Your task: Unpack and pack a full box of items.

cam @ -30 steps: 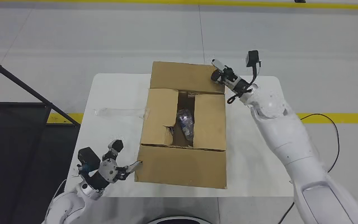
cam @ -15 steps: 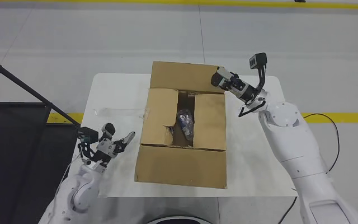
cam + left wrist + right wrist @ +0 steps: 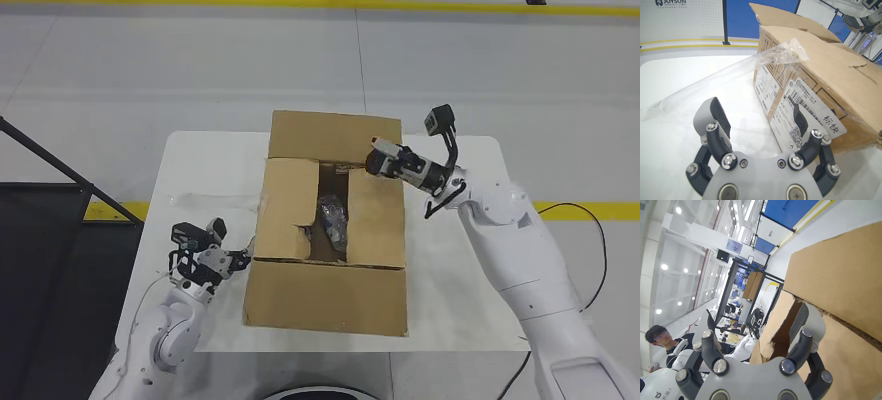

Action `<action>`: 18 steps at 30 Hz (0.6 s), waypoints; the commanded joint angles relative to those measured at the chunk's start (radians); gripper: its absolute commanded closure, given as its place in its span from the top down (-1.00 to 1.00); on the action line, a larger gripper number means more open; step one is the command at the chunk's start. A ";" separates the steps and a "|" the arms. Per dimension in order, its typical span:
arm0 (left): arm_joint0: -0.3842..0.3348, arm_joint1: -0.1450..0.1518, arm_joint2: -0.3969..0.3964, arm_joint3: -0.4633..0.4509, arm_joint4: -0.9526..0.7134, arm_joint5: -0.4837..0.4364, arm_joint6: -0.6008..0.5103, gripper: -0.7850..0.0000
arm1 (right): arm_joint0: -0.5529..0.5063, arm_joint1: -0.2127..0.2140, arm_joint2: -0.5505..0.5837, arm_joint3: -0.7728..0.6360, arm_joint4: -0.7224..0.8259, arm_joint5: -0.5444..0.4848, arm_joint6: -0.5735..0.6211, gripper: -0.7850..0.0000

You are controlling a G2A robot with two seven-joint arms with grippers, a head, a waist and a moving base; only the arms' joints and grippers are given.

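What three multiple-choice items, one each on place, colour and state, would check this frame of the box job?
1. Relative to the box, the left hand is: A inside it; B beside its labelled side; C above its far flap.
2. The table is: A white; B black; C green.
3. The box's top flaps are: A taped shut; B parted, with a wrapped item showing in the gap; C cut off.
Key: B, the left wrist view shows it next to that side; A, the bare tabletop around the box is white; B, the top view shows the gap.
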 commanded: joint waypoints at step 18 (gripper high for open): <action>0.085 0.004 -0.073 -0.046 -0.047 -0.020 0.066 1.00 | 0.157 -0.090 -0.215 0.153 -0.008 0.094 0.132 1.00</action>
